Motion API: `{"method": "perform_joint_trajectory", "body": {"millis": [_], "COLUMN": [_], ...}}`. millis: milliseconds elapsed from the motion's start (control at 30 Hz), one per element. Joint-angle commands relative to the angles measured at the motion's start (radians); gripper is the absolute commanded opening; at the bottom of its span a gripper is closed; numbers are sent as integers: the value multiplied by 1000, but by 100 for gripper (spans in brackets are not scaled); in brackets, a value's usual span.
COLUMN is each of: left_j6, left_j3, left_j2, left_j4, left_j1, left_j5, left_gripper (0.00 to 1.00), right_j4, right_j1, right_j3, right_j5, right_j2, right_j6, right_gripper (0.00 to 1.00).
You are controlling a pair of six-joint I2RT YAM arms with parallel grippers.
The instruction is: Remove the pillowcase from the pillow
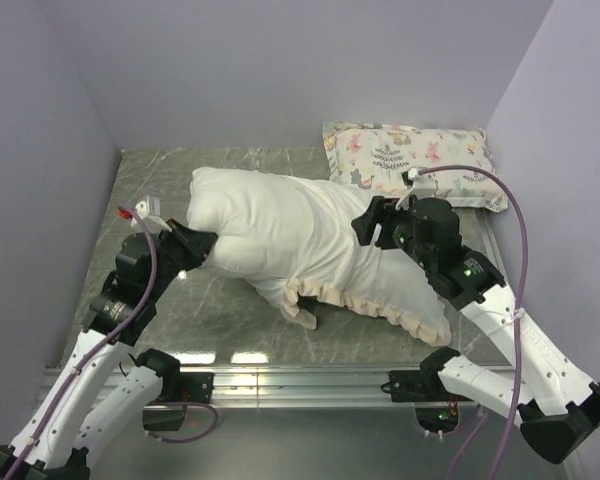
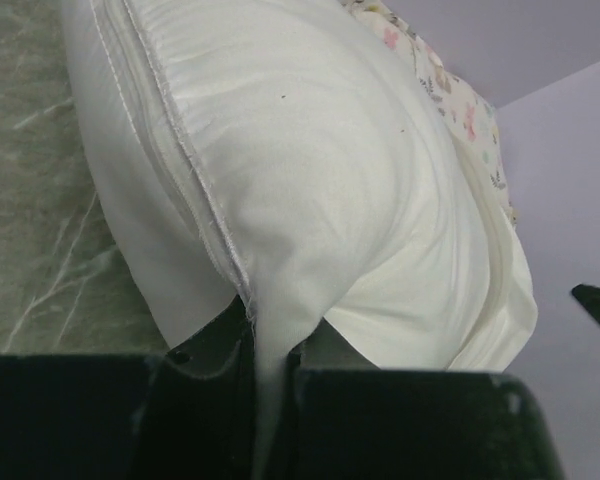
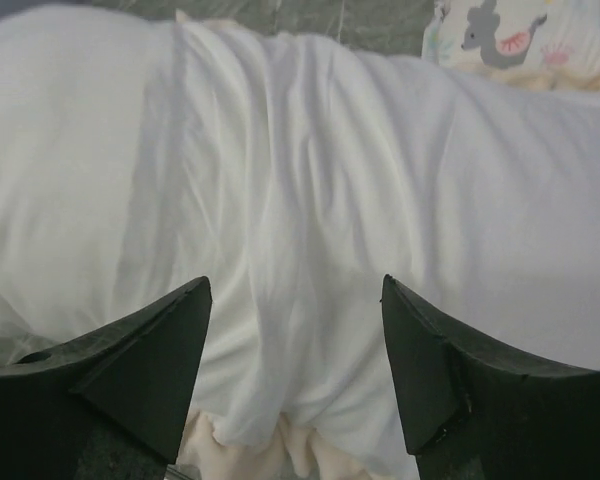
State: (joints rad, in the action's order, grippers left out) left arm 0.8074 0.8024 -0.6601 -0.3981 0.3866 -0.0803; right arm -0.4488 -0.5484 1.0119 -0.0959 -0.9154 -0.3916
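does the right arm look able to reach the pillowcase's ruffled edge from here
Probably yes: the right fingers stand open just over the pillowcase, and its ruffled edge shows right below them with nothing in between.

On table [image 1: 160,175]: pillow [image 1: 235,220], pillowcase [image 1: 380,285] over its right half; printed pillow [image 1: 415,160] behind, right.

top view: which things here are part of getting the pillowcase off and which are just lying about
Job: pillow, pillowcase, left tool shut on the pillow, right tool open over the pillowcase.
Lying about: small printed pillow at the back.
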Motion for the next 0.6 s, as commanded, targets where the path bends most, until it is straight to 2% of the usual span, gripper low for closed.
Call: {"method": "perform_joint_trajectory", "body": {"millis": [0,133,233,267,367,467,567], "left_j6": [45,105,153,157,170,156,125], "left_j3": [-104,-216,-285,-296,-293,-208,-92], "left_j2": [86,177,249,285,338,332,269], "left_j4": [47,-22,-68,-79,-102,-157,-215], "left_j1": [1,1,1,1,9,9,9], "left_j5": [28,-10,-6,-6,-10,-68,-168], "left_gripper": [0,1,29,46,72,80,84], "right_j4": [10,19,-8,-19,-79,-100,-105], "right_j1": [-19,-25,-39,-41,-59,-94,-107], "right_j3": [115,276,429,468,602,651,646], "right_j5": [-44,-12,16,25,53,21,12], "right_j2": [-85,-250,-426,-521,-693,-801,-864], "right_j6": [65,125,174,197,227,235,205], "right_gripper": [76,82,85,85,85,86,84]}}
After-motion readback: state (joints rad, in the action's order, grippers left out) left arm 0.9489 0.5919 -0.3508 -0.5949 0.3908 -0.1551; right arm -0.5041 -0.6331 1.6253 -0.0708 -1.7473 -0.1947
